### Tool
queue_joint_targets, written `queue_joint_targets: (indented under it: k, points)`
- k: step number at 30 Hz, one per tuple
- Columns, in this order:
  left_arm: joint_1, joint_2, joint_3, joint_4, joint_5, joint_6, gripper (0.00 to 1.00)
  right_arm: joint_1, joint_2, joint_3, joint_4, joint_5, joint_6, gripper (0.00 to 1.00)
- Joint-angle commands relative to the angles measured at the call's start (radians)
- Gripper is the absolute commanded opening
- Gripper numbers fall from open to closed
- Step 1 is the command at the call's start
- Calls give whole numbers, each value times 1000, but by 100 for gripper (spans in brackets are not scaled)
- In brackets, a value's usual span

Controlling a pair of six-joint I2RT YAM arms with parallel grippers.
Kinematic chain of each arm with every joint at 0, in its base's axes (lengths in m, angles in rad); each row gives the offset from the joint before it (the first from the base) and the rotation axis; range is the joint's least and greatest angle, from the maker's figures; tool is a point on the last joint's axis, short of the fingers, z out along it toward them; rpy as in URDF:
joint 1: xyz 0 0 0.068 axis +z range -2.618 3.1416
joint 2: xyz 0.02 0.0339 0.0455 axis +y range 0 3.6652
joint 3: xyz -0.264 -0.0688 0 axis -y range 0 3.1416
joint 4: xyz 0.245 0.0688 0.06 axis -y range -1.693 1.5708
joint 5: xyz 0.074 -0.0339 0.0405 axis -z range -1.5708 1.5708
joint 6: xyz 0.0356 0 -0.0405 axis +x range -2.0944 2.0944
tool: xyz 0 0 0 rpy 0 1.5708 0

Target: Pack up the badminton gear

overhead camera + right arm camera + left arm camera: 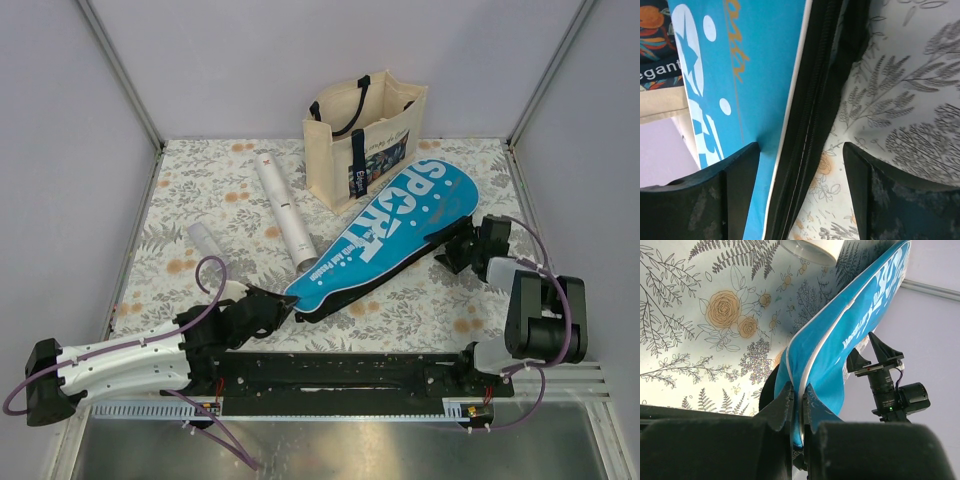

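Left arm: stretched along the near edge, reaching in from the left toward the middle.
Left gripper: held up above the counter, pointing right, at the narrow tip of the blue case.
Left fingers: pinched tight, the case's edge caught between them.
Right arm: folded up on the right side, forearm angling back to the left.
Right gripper: at the case's wide end, by its lower right edge.
Right fingers: spread wide, one over the blue face, the other over the counter, the case's dark edge in the gap; contact can't be told.

blk+white arms, purple cables
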Motion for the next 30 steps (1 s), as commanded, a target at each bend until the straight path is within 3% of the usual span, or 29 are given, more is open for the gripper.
queue_joint_targets:
  k: [1, 5, 8, 11, 14, 17, 20, 24, 30]
  points:
    - [6, 0, 54, 53, -6, -165, 0, 37, 54, -53, 356, -26, 141, 76]
    - [6, -1, 57, 59, 0, -150, 0, 66, 158, -78, 558, -59, 227, 76]
    - [6, 2, 57, 59, 2, -153, 0, 78, 211, -108, 664, -46, 270, 68]
    - [6, -7, 49, 62, -4, -138, 0, 80, 235, -136, 747, -46, 308, 50]
    - [6, -29, 32, 100, -46, -38, 1, 78, 191, -151, 755, -48, 336, 22]
    - [6, -69, 11, 140, -103, 106, 31, 80, 79, -144, 637, -33, 348, 0]
    - [6, -101, 15, 147, -168, 307, 56, 80, -37, -110, 466, -25, 347, 0]
    - [6, -106, 32, 157, -247, 602, 68, 81, -160, 3, 92, 29, 305, 0]
    - [6, -63, 69, 222, -256, 1115, 73, 80, -231, 143, -213, 75, 331, 0]
